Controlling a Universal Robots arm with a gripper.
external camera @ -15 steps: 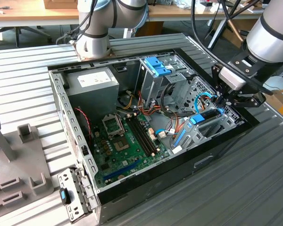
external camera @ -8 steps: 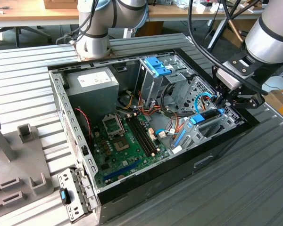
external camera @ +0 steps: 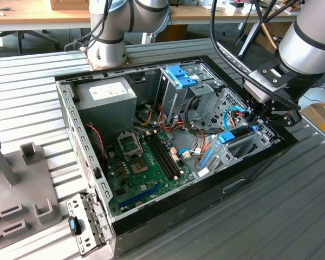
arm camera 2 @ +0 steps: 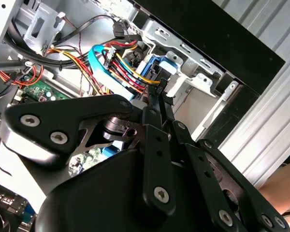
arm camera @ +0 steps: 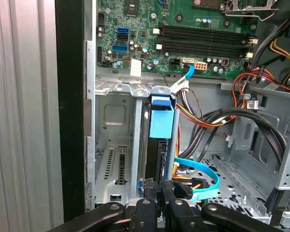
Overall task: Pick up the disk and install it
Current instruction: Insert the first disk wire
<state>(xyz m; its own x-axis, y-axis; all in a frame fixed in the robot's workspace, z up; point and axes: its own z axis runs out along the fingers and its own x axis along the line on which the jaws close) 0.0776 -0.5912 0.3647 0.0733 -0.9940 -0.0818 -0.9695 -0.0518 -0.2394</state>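
While the black hand (external camera: 255, 120) sits pinched narrow on the end of the grey-metal, blue-railed disk (arm camera: 160, 145) standing in its silver bay, we judge insertion underway, wanting a straight push.

Open computer case (external camera: 86, 157), green motherboard (external camera: 146, 162), grey power supply (external camera: 105, 105).

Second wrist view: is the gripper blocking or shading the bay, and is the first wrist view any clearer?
In the second wrist view the dark gripper linkage covers the lower half, unlit, while the cables behind it are brightly lit. In the first wrist view the disk stands evenly lit in the drive cage, without glare.
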